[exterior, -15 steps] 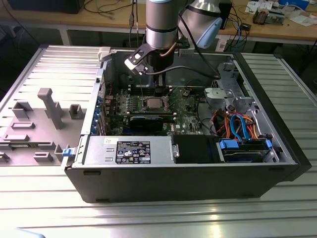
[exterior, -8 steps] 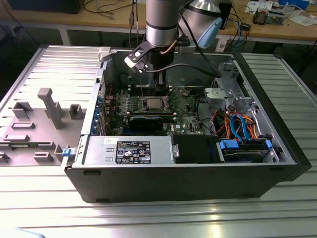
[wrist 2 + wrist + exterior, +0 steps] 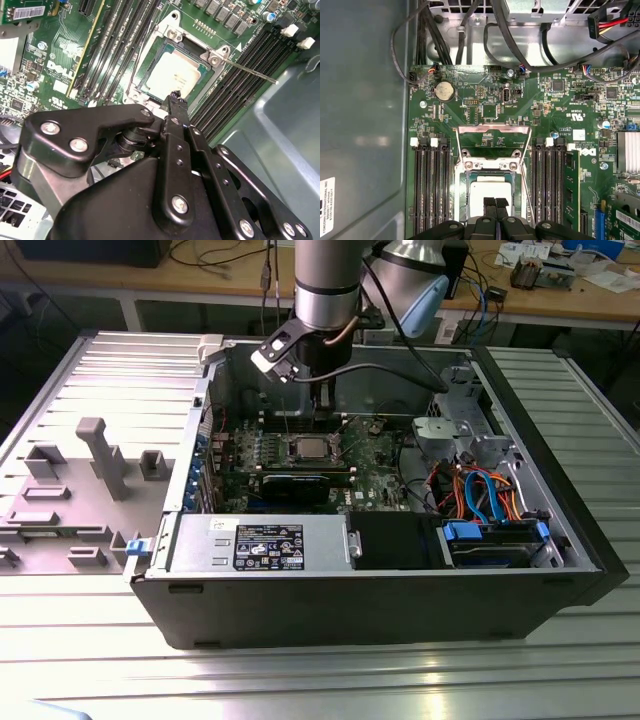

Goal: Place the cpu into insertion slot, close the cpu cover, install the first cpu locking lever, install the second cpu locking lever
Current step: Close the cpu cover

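1 ribbed metal table (image 3: 560,680) carries everything, and 1 open computer case (image 3: 400,610) sits across the middle of the exterior view. 1 grey fixture plate (image 3: 60,510), with 1 tall post among lower blocks, lies at the exterior view's left beside the case. 1 robot arm (image 3: 327,280) reaches down from the upper centre of that frame. Along the case's near wall, lower centre, lies 1 grey power supply box (image 3: 260,543) bearing 1 label. 1 blue drive caddy (image 3: 495,540) sits toward the lower right. 1 green circuit board (image 3: 375,455) covers the case floor at frame centre.

1 gripper (image 3: 495,204) hangs over the insertion slot (image 3: 489,164). Its 2 black fingers (image 3: 490,204) are clenched tip to tip, with nothing seen between them. 2 banks of long black memory slots (image 3: 431,185) flank the slot, 1 on each side. The cpu cover (image 3: 462,197) stands open as a silver frame beyond the chip. The cpu (image 3: 175,75) sits inside the slot, its silver top showing, close under the fingertips. Whether they touch it I cannot tell.

2 thin wire levers (image 3: 250,71) run along the slot's sides. In the second wrist view, 1 straight end pokes out over the memory slots. I cannot tell whether either is latched. 1 round coin cell (image 3: 444,91) sits on the board, apart from the slot.
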{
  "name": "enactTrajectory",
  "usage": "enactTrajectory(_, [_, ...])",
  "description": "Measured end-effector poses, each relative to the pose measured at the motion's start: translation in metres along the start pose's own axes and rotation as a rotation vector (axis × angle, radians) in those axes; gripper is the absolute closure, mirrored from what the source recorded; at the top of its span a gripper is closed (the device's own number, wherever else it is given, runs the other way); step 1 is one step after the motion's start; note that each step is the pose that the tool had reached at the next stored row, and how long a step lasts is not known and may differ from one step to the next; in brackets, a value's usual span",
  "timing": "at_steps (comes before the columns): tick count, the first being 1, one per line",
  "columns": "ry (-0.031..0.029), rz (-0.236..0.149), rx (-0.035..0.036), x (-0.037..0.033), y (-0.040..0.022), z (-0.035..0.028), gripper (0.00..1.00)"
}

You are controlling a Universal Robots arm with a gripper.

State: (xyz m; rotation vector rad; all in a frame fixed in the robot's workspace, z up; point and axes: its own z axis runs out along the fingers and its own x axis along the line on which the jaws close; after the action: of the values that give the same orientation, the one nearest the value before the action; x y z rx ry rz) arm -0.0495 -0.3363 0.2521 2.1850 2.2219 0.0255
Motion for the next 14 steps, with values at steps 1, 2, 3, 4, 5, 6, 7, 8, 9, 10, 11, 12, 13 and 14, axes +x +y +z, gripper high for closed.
enactTrajectory(1, [0.0,0.0,0.0,0.0,0.0,-0.0006,0.89])
enactTrajectory(2, [0.0,0.0,0.0,0.0,0.0,-0.0015,0.89])
enactTrajectory(3, [0.0,0.0,0.0,0.0,0.0001,-0.002,0.89])
enactTrajectory(4, [0.0001,0.0,0.0,0.0,0.0001,-0.003,0.89])
enactTrajectory(5, [0.0,0.0,0.0,0.0,0.0001,-0.004,0.89])
enactTrajectory(6, [0.0,0.0,0.0,0.0,0.0001,-0.0048,0.89])
enactTrajectory(7, [-0.0001,0.0,0.0,0.0,0.0002,-0.0054,0.89])
enactTrajectory(8, [0.0002,0.0,-0.0001,0.0,0.0002,-0.0056,0.89])
enactTrajectory(9, [-0.0002,0.0,0.0001,-0.0001,0.0002,-0.0064,0.89])
enactTrajectory(10, [-0.0001,0.0,0.0001,-0.0001,0.0002,-0.007,0.89])
enactTrajectory(11, [0.0,0.0,0.0001,-0.0001,0.0002,-0.0076,0.89])
enactTrajectory(12, [-0.0001,0.0,0.0,-0.0001,0.0002,-0.0081,0.89])
enactTrajectory(13, [0.0,0.0,0.0,-0.0001,0.0003,-0.0085,0.89])
enactTrajectory(14, [-0.0001,0.0,0.0,-0.0001,0.0003,-0.0096,0.89])
